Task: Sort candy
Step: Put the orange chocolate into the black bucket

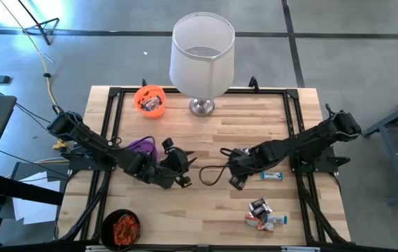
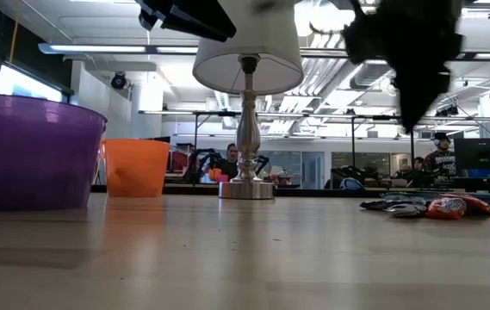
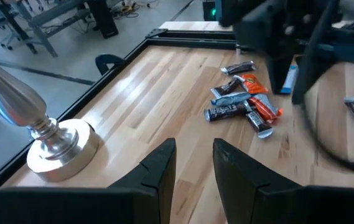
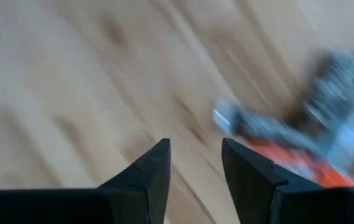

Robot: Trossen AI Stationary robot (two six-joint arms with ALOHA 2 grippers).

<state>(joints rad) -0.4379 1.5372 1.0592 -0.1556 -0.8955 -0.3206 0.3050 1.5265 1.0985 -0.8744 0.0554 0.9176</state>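
While both jaws stand slightly spread and empty, right gripper (image 4: pixel 194 165) faces shiny wrapped candy (image 4: pixel 301 137) (blurred); left gripper (image 3: pixel 194 163) faces silver lamp base (image 3: pixel 57 144).

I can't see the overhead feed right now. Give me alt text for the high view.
Both arms reach over the middle of the wooden table, left hand and right hand close together, holding nothing. Loose candy lies near the table's right front, one silver-blue piece by the right arm. Around them: an orange cup, a lamp, a purple cup, and a black cup holding orange-red wrappers.
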